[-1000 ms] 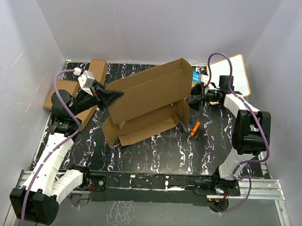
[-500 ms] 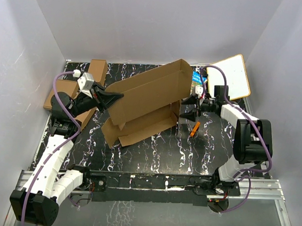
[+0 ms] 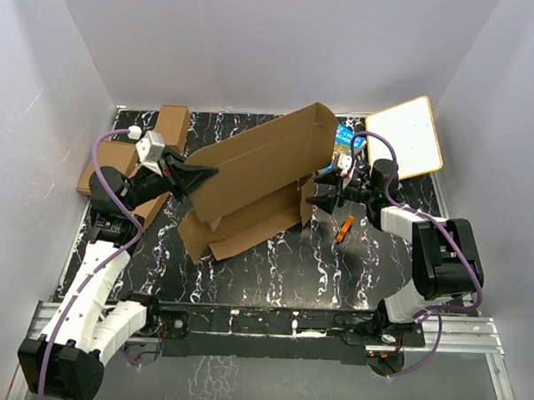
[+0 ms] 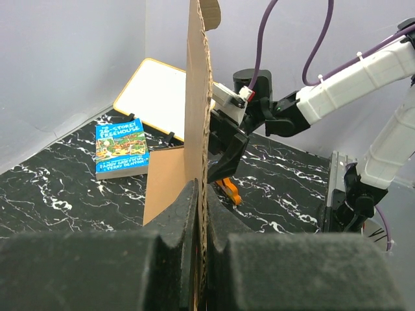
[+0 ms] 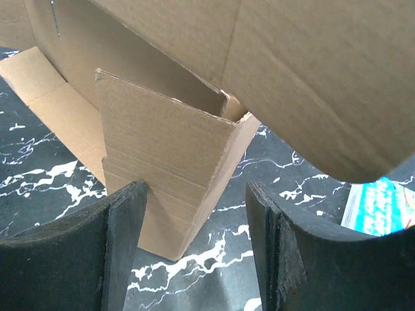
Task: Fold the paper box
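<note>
The paper box (image 3: pixel 259 177) is held half-raised at frame centre, its tall panel pinched edge-on in the closed left gripper (image 3: pixel 204 172). The right gripper (image 3: pixel 321 193) has been brought in from the right, jaws parted and empty, facing the upright side flap (image 5: pixel 162 162) — folding it inward is judged next.

paper box (image 3: pixel 260 164) 1 | small boxes (image 3: pixel 173 123) 2 | book (image 3: pixel 345 135) 1 | whiteboard (image 3: pixel 407 135) 1 | orange tool (image 3: pixel 345 228) 1
</note>
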Robot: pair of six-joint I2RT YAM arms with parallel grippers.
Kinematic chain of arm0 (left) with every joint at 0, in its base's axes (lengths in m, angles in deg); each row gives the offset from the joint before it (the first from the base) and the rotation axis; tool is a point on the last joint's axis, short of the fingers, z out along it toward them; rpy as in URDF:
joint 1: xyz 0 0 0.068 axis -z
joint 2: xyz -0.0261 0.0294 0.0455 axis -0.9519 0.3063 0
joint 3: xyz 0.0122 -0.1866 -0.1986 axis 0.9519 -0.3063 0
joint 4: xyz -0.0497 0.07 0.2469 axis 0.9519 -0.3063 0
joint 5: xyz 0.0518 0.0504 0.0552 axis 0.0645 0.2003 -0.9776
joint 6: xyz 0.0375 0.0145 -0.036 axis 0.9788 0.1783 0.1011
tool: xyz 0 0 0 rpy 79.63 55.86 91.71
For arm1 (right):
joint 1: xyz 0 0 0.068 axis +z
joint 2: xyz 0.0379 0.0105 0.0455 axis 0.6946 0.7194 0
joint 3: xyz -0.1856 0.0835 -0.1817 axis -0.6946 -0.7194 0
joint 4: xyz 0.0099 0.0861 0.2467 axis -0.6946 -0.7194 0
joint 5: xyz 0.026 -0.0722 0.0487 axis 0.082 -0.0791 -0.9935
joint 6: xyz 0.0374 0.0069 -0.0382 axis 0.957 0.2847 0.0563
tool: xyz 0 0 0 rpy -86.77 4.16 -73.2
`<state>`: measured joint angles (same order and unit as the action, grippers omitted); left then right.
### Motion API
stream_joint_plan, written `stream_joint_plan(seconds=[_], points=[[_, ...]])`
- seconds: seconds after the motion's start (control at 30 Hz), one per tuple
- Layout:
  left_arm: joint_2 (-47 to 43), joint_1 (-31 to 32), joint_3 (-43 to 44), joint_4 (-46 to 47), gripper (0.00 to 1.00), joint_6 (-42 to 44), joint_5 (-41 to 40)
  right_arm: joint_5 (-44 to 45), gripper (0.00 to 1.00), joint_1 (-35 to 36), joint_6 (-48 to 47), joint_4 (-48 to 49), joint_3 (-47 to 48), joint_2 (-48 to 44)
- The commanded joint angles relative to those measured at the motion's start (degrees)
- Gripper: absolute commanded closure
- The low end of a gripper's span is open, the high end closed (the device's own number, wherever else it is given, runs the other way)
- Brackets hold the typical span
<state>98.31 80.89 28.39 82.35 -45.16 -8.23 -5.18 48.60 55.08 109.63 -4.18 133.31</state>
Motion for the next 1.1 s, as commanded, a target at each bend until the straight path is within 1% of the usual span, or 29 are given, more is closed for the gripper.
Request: stream_joint_plan(seconds=[0.0, 0.13, 0.23, 0.37, 0.47, 0.7, 0.83, 0.9, 0.97, 1.07], points=[[-1.09, -0.03, -0.52, 1.36, 1.00, -0.70, 1.44, 2.21, 0.34, 1.81, 3.21, 14.46, -1.67, 0.12], [-1.12, -0.03, -0.81, 1.64, 1.00, -0.91, 1.35, 4.13, 0.35, 2.42, 5.12, 18.28, -2.65, 1.02], [-1.00, 0.01, -1.09, 1.88, 1.00, -1.07, 1.26, 5.28, 0.38, 2.69, 7.36, 21.92, -3.59, 1.61], [-0.73, -0.03, -1.35, 2.11, 1.00, -1.14, 1.04, 7.03, 0.44, 3.29, 9.72, 25.77, -4.43, 2.96], [-0.60, -0.03, -1.53, 2.56, 1.00, -1.34, 0.91, 7.86, 0.47, 3.55, 10.72, 27.86, -4.84, 4.03], [-0.17, -0.03, -1.89, 3.53, 1.00, -2.20, 0.49, 6.62, 0.46, 4.29, 13.80, 33.75, -5.30, 6.38], [0.25, -0.03, -1.90, 3.99, 1.00, -2.63, 0.40, 7.40, 0.40, 4.90, 13.76, 35.31, -5.34, 7.10], [0.48, -0.03, -1.92, 4.23, 1.00, -2.80, 0.38, 7.68, 0.39, 5.18, 14.10, 35.97, -5.38, 7.33], [0.64, -0.03, -2.03, 4.68, 1.00, -3.17, 0.46, 9.10, 0.40, 5.70, 14.52, 36.58, -5.46, 7.62], [0.86, -0.03, -2.06, 5.28, 1.00, -3.63, 0.39, 11.22, 0.44, 6.12, 14.89, 37.15, -5.60, 7.86]])
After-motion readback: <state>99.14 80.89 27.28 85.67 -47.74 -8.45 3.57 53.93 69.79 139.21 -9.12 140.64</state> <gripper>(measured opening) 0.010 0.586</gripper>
